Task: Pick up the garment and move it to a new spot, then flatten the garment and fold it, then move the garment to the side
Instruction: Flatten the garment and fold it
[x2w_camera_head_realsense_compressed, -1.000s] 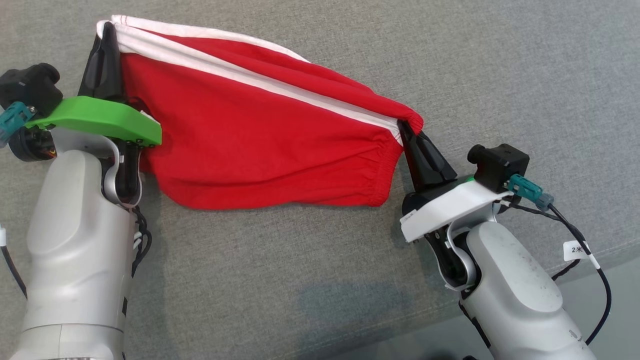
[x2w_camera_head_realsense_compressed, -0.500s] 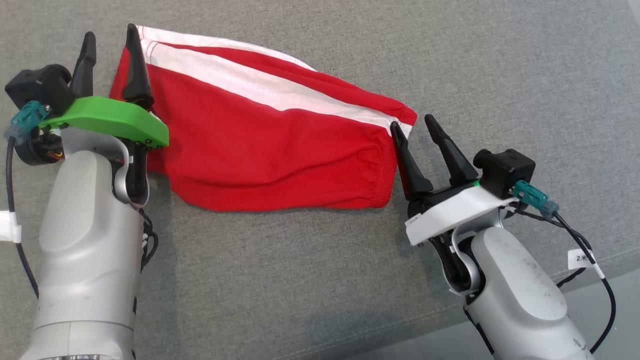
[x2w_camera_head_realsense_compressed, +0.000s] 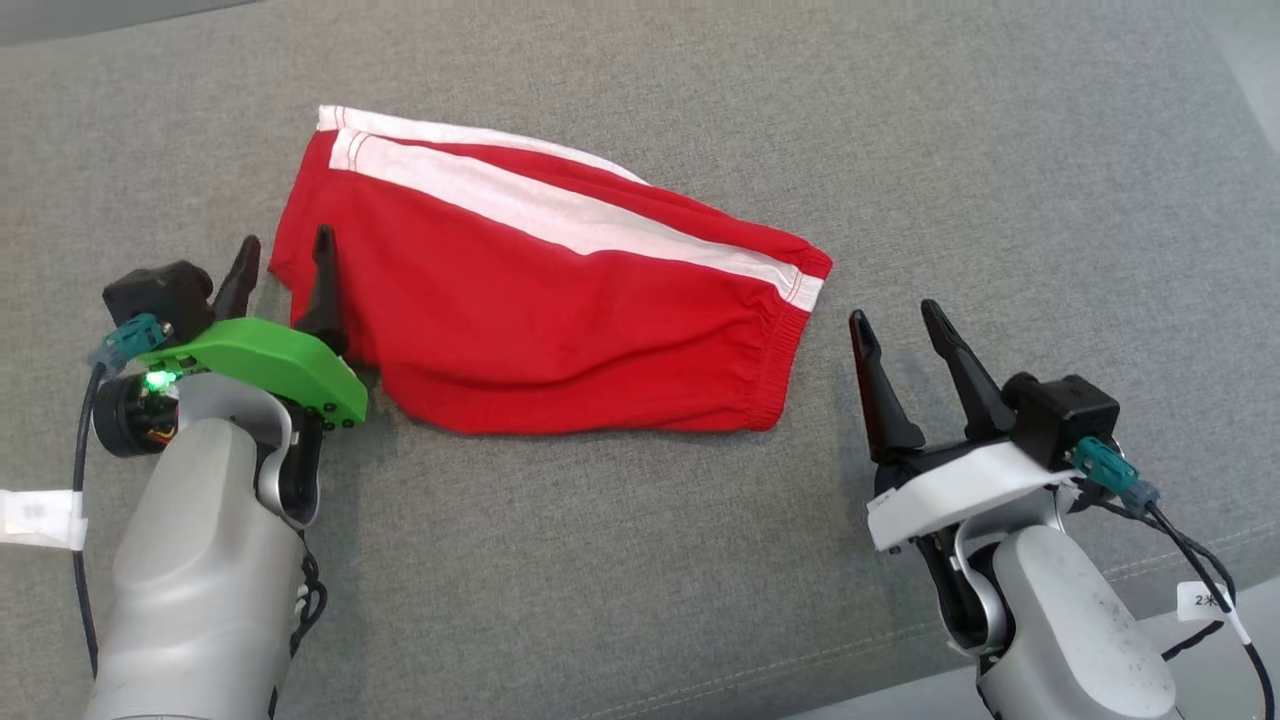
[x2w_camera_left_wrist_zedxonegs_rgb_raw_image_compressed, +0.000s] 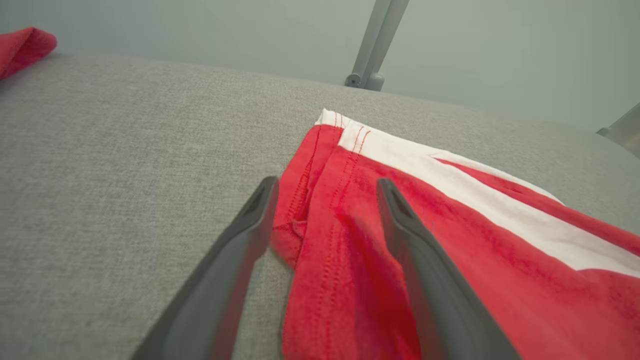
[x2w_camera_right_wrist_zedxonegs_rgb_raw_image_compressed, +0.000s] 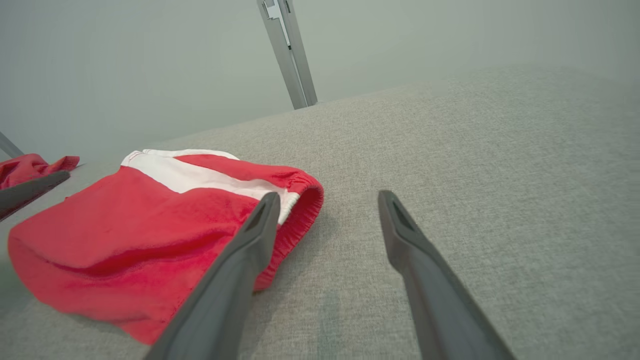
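While shorts (x2w_camera_head_realsense_compressed: 560, 320) lie on grey cloth (x2w_camera_head_realsense_compressed: 640, 560), left claw (x2w_camera_head_realsense_compressed: 287, 236) spread, right claw (x2w_camera_head_realsense_compressed: 892, 310) spread; cable tag (x2w_camera_head_realsense_compressed: 1208, 600) illegible

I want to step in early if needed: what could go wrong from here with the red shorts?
Snag: the open left gripper has one finger over the hem of the red shorts, so sideways motion could drag it. Creases: the cloth bulges along its near edge, so folding now may trap wrinkles.

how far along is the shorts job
Looks done: the shorts lie spread fairly flat on the grey cushion. In hand: nothing; the left gripper and right gripper are open at either end. Left, likely: folding, then moving them aside.
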